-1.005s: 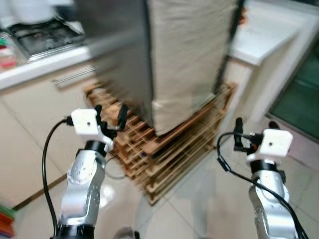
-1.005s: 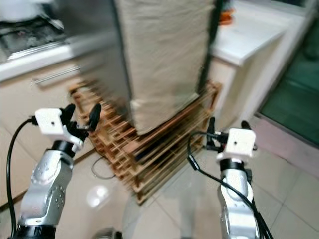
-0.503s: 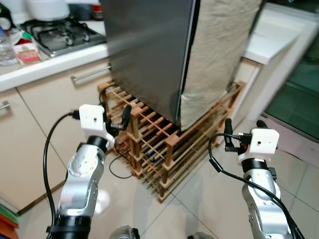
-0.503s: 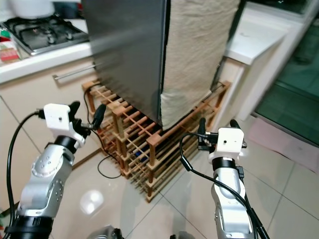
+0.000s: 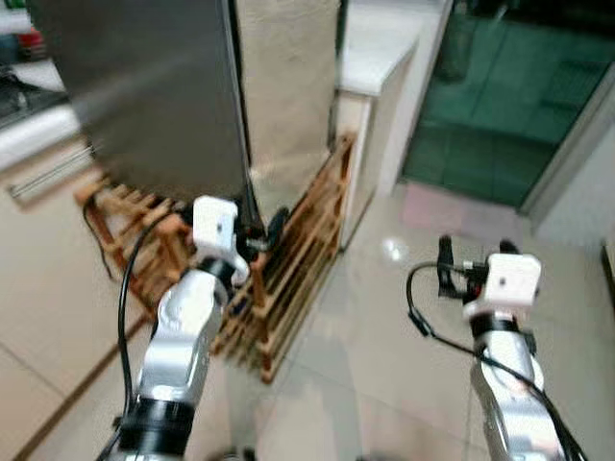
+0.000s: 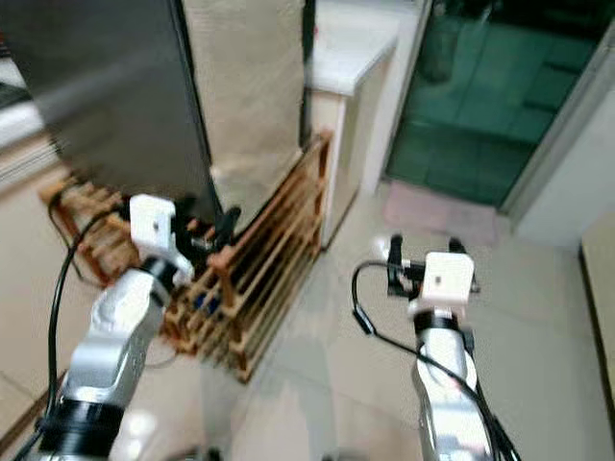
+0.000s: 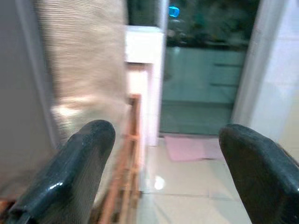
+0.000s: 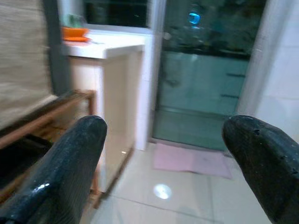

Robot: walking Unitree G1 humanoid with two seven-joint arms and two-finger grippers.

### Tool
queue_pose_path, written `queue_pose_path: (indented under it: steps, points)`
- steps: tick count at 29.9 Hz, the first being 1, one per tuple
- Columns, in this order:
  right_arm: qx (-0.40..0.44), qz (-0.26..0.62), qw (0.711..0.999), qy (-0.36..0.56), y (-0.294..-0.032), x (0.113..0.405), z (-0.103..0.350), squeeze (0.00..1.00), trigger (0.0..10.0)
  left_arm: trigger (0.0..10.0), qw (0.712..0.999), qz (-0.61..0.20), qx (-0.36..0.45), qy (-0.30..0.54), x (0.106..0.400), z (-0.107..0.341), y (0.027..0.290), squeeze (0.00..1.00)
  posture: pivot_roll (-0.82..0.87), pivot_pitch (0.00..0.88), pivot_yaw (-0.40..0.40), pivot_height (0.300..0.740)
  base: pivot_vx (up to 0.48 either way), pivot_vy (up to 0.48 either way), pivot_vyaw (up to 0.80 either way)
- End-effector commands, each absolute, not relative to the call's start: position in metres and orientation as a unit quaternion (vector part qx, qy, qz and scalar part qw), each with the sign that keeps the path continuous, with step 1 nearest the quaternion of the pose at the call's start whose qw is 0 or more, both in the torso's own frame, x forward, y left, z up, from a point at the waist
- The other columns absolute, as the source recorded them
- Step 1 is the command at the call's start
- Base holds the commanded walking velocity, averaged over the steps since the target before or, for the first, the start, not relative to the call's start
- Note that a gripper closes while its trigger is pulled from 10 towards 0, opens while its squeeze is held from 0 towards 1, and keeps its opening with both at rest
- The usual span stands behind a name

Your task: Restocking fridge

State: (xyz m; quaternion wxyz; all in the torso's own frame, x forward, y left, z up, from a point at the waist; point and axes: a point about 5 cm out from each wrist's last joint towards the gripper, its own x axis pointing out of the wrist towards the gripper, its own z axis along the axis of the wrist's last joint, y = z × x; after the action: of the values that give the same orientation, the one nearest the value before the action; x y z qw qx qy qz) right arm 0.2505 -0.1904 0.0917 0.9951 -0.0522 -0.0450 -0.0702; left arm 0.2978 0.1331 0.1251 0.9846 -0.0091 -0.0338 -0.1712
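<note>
Head views blurred. Fridge [image 5: 154, 106] stands ahead on the robot's left, grey steel front, its side draped in a beige woven cloth [image 5: 288, 86]. It sits on a low wooden slatted rack [image 5: 288, 259] on the pale tiled floor [image 5: 384, 365]. White counter [image 5: 380, 43] just beyond the fridge, dark green glass door [image 5: 500, 106] further right, pink mat [image 5: 442, 206] at its foot. Left gripper [image 5: 261, 235] raised in front of the rack near the fridge's lower corner, 2 fingers [image 7: 79, 163] spread wide, holding nothing. Right gripper [image 5: 471, 264] raised over bare floor, well apart from the fridge, fingers [image 8: 70, 163] also wide apart, empty. Orange item [image 8: 74, 31] on the counter, too blurred to identify
</note>
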Motion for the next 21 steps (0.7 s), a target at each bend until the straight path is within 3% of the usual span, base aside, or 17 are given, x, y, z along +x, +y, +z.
queue_pose_path:
  steps: [1, 4, 9, 21]
  points:
    - [-0.056, -0.071, 0.995, -0.048, -0.19, 0.252, 0.092, 0.0, 10.0, 10.0, 0.987, -0.154, 0.0, -0.041, 0.3, 0.127, 0.137, 0.0, -0.05, 0.0, 0.005, 0.703, 0.0, 0.0, 0.0]
    - [-0.059, -0.07, 0.995, -0.049, -0.19, 0.253, 0.093, 0.0, 10.0, 10.0, 0.989, -0.139, -0.006, -0.054, 0.301, 0.13, 0.139, 0.0, -0.05, 0.0, 0.004, 0.703, 0.0, 0.0, 0.0]
    - [-0.062, -0.068, 0.994, -0.051, -0.189, 0.253, 0.093, 0.0, 10.0, 10.0, 0.991, -0.105, -0.021, -0.078, 0.301, 0.139, 0.145, 0.0, -0.05, 0.0, 0.003, 0.703, 0.437, 0.0, 0.0]
    - [-0.069, -0.06, 0.995, -0.046, -0.189, 0.256, 0.09, 0.0, 10.0, 10.0, 0.99, -0.102, -0.028, -0.098, 0.298, 0.146, 0.138, 0.0, -0.04, 0.0, -0.002, 0.703, 0.328, 0.342, 0.0]
